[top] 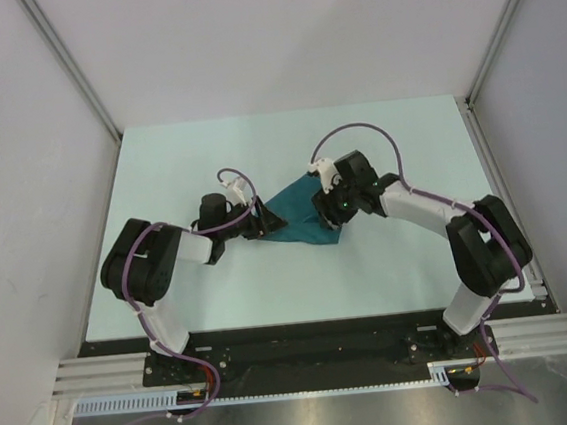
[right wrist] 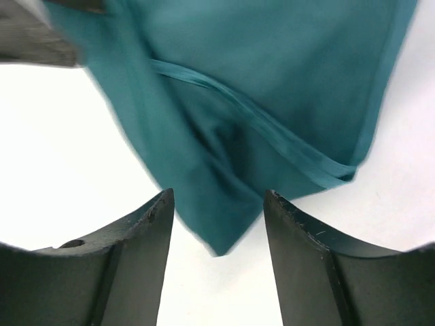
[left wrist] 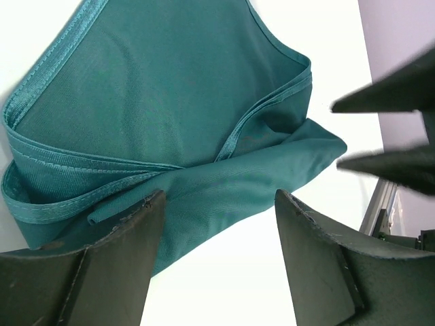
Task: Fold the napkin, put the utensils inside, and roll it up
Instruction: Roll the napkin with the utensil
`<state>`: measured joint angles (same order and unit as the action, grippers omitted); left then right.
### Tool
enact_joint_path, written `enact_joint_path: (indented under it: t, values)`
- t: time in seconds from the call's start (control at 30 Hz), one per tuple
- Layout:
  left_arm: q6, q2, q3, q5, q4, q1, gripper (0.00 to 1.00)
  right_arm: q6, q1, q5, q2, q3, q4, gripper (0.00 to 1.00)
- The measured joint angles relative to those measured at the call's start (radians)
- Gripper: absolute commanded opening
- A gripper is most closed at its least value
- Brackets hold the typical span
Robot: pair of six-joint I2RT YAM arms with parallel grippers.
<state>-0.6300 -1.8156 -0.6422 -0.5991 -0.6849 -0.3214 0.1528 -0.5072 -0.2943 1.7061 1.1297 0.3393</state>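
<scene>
Napkin: the teal blue-green, slightly shiny cloth napkin [top: 296, 214] lies on the table near its middle. It is folded into a rough triangle that narrows toward the left arm.
Folds: from close up I can see several layers stacked on each other. Stitched hem bands cross the top face at a slant, and one loose fold bulges out on the side toward the right arm.
Table: a pale, mint-white flat tabletop [top: 189, 171], bare around the cloth.
Left gripper: the black two-finger left gripper [top: 257, 221] sits low at the napkin's narrow tip.
Left jaws: spread wide apart. In its own wrist view one finger [left wrist: 122, 272] overlaps the hemmed edge of the cloth and the other stands over bare table. The cloth is not pinched.
Right gripper: the black two-finger right gripper [top: 329, 215] is at the napkin's broad side, facing the left one across the cloth.
Right jaws: spread apart. A pointed corner of the napkin pokes into the gap between the fingers [right wrist: 319, 272], and neither finger clamps it. Whether the cloth brushes the other finger I cannot tell, as its edge is blurred there.
Spacing: the two grippers are near each other with only the folded cloth between them.
Arms: black-and-white jointed arms, each trailing a looping purple cable [top: 356, 130].
</scene>
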Motion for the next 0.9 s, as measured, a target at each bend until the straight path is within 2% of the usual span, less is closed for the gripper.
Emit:
enact_joint_path:
  t: [0.13,0.33,0.57,0.9]
  values:
    - [-0.002,0.0,-0.003,-0.005,0.007,0.003,0.73,0.064,-0.124,0.089,-0.064,-0.076,-0.105,0.61]
    - [-0.003,0.0,-0.023,-0.014,0.048,0.006,0.73,0.159,-0.277,0.191,-0.002,-0.102,-0.194,0.61]
    - [-0.003,0.0,-0.034,-0.024,0.071,0.01,0.73,0.219,-0.29,0.233,0.097,-0.097,-0.242,0.6]
    - [0.0,0.0,-0.047,-0.037,0.1,0.017,0.73,0.245,-0.261,0.226,0.126,-0.074,-0.279,0.6]
